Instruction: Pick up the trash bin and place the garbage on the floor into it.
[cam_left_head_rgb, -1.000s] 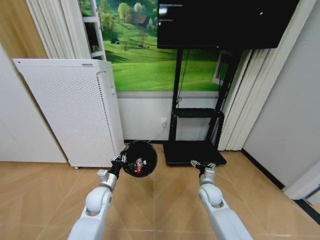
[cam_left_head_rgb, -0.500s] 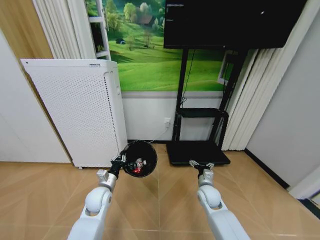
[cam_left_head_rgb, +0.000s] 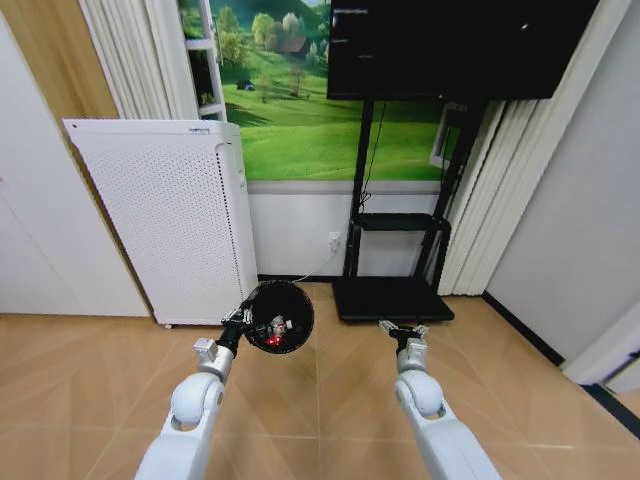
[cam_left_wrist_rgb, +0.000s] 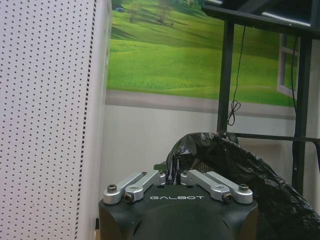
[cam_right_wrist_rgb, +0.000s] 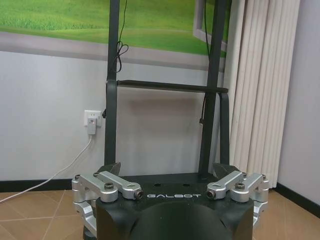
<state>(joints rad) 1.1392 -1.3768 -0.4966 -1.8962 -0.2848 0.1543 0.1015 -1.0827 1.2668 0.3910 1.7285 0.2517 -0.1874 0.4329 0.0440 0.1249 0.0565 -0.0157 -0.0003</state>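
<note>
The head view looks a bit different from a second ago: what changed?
The background slid rightward, so the camera turned with the robot; nothing in the room moved. The left gripper stays shut on the trash bin rim, red-and-white litter inside. The right gripper stays open, held out over the floor.

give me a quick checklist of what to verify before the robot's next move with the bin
1. Left gripper shut on the bin rim: ok.
2. Liner pinched between its fingers: ok.
3. Garbage inside the bin, red scraps showing: ok; bottle: cannot tell.
4. Right gripper open, holding nothing: ok.
5. Bin apart from the white appliance: ok.
6. Floor ahead free of litter: ok where it shows.
</note>
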